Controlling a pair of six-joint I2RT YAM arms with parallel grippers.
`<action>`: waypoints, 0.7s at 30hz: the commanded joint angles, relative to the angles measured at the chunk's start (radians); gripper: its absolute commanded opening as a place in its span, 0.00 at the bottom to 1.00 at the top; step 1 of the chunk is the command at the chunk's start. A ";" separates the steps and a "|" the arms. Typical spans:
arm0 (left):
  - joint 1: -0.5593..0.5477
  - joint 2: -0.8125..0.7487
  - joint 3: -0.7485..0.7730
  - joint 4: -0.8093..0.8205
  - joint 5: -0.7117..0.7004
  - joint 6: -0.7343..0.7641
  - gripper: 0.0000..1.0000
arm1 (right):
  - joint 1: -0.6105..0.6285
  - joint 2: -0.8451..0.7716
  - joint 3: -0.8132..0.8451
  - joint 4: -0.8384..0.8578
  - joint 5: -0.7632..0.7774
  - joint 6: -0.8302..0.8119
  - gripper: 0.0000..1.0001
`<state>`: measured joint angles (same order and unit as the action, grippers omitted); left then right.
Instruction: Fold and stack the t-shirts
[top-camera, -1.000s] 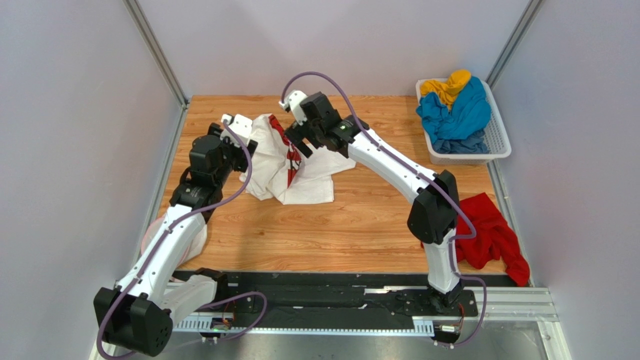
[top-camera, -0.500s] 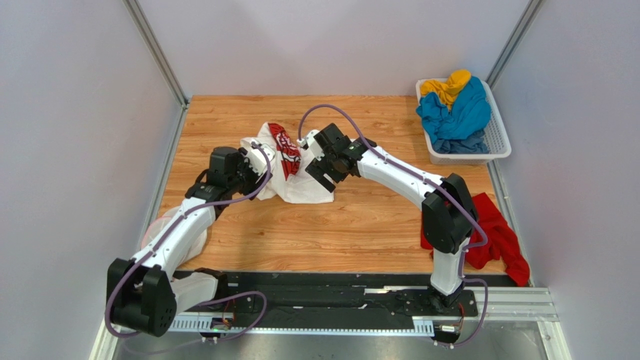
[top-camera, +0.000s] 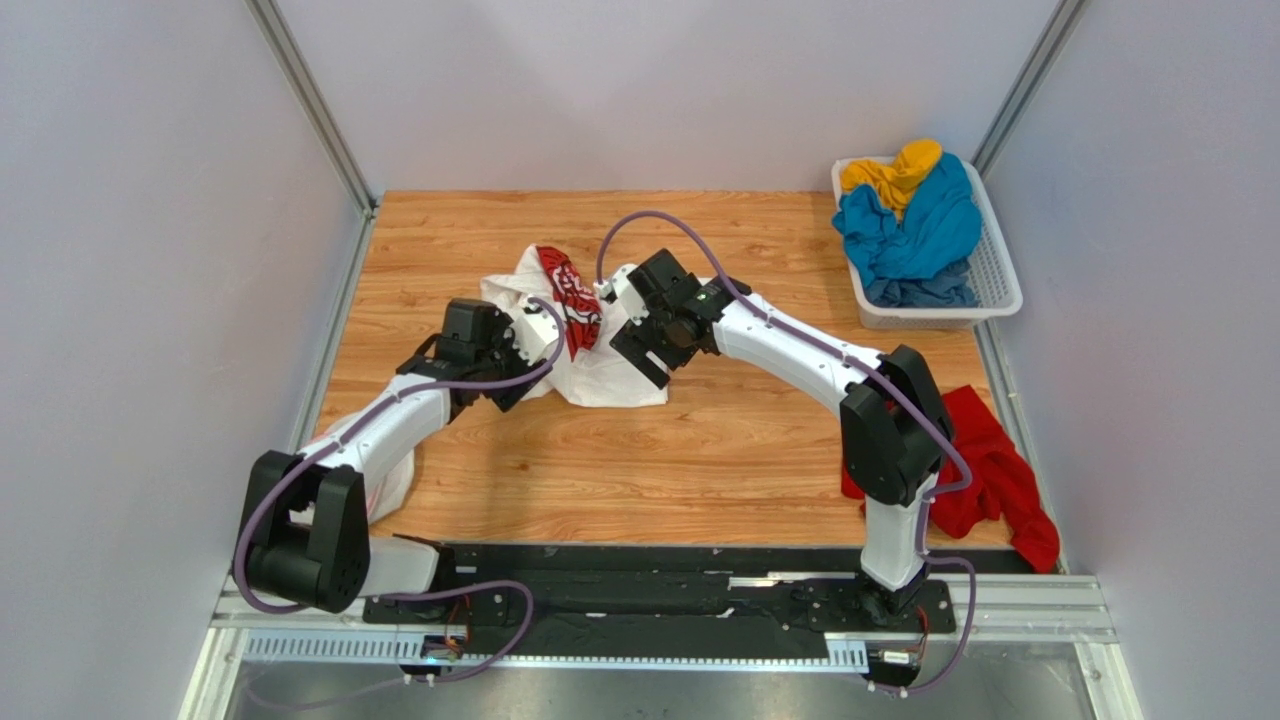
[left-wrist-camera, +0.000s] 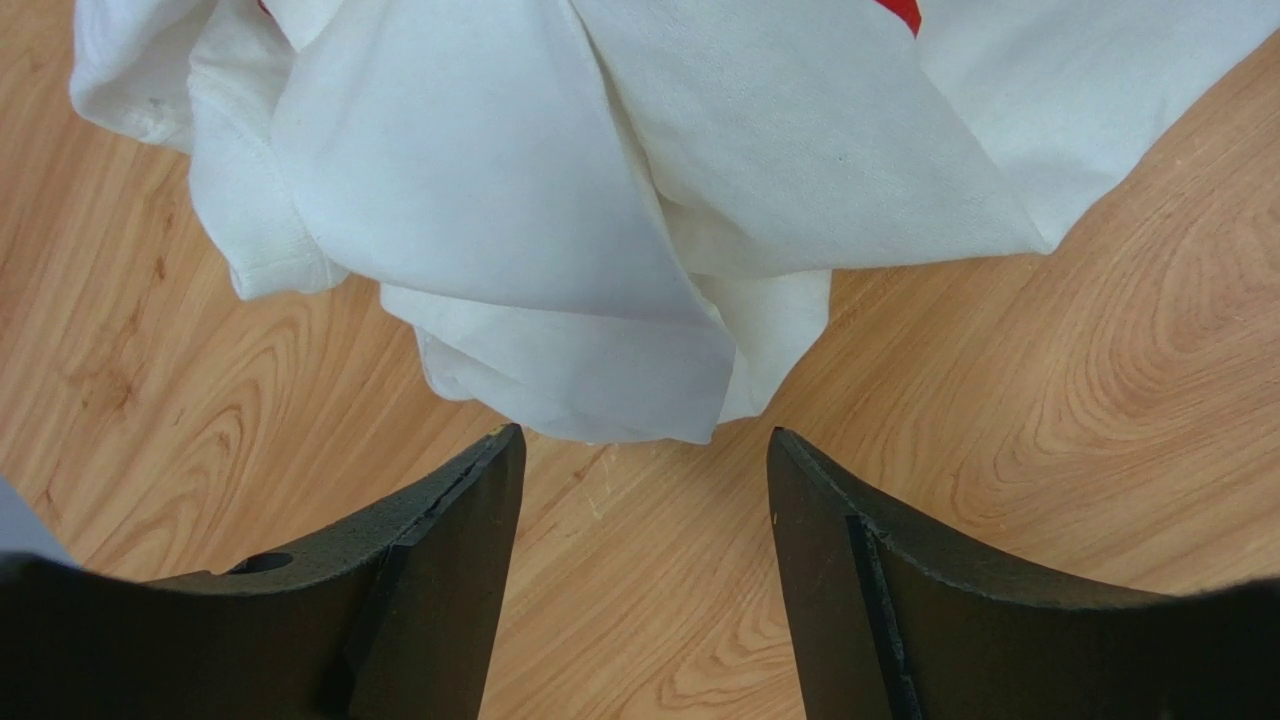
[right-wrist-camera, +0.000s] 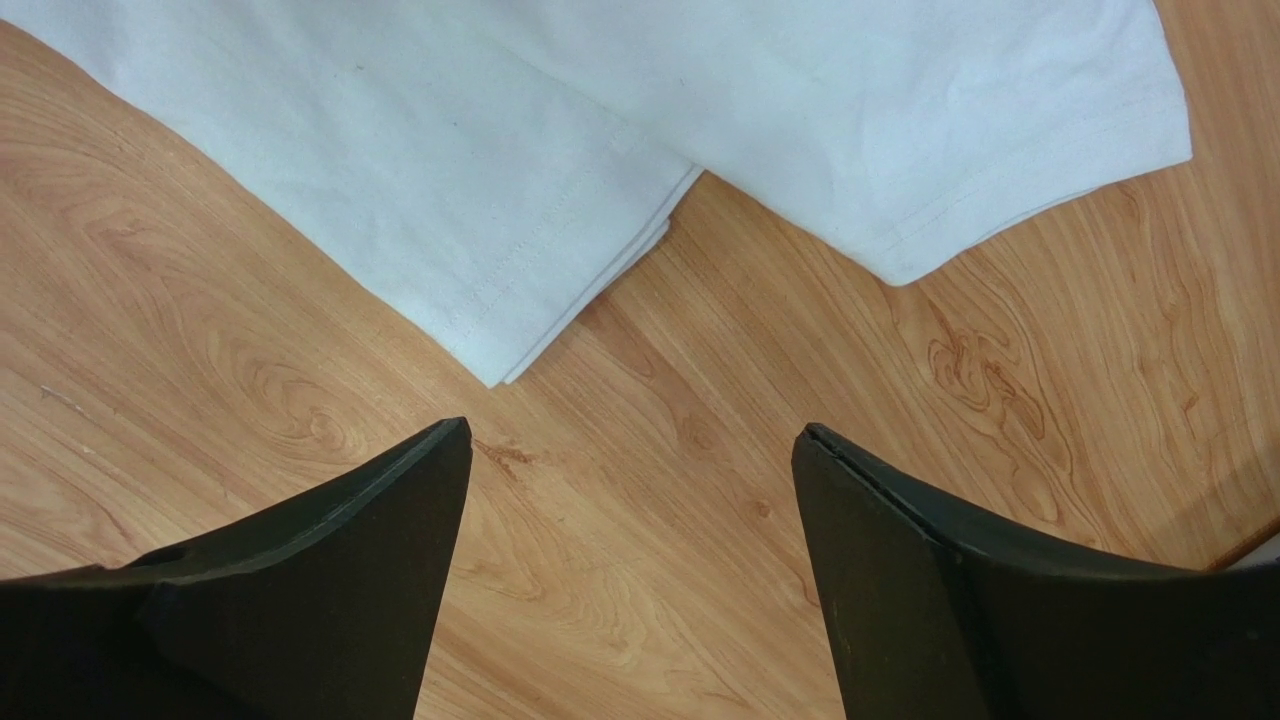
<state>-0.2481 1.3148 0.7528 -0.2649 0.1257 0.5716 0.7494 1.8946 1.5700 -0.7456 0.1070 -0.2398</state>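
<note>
Swung in low since a second ago, the left pincer (left-wrist-camera: 646, 450) gapes released and empty, the white t-shirt (left-wrist-camera: 601, 195) bunched just ahead of its tips. The right pincer (right-wrist-camera: 631, 435), also lowered and released, faces the shirt's hem corner over the worktop (right-wrist-camera: 706, 375).

The large white cloth t-shirt with the red chest print (left-wrist-camera: 601, 180) is soft, matt knit fabric, creased, with stitched hems. The light-brown wood-grain counter (top-camera: 721, 450) is smooth with a faint sheen. The left claw (left-wrist-camera: 639, 450) and right claw (right-wrist-camera: 628, 435) have matt black fingers, finely grained like moulded plastic. The white lattice basket (top-camera: 999, 285) is smooth plastic. The blue cloth t-shirt (top-camera: 909, 225), yellow cloth t-shirt (top-camera: 897, 170) and rumpled red cloth t-shirt (top-camera: 984, 473) look soft and matt. The white arm shells (top-camera: 781, 338) are glossy plastic. The silver rail (top-camera: 1022, 603) is dull metal.
</note>
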 joint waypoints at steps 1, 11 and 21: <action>0.003 0.020 0.008 0.023 0.009 0.039 0.69 | 0.005 -0.025 -0.010 0.006 -0.015 0.007 0.83; 0.003 0.070 0.022 0.035 0.022 0.039 0.68 | 0.004 -0.034 -0.031 0.009 -0.015 0.008 0.82; 0.003 0.110 0.062 0.049 0.017 0.028 0.62 | 0.004 -0.031 -0.039 0.009 -0.021 0.014 0.80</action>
<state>-0.2481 1.4128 0.7635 -0.2478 0.1265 0.5903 0.7494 1.8946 1.5360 -0.7471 0.0952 -0.2363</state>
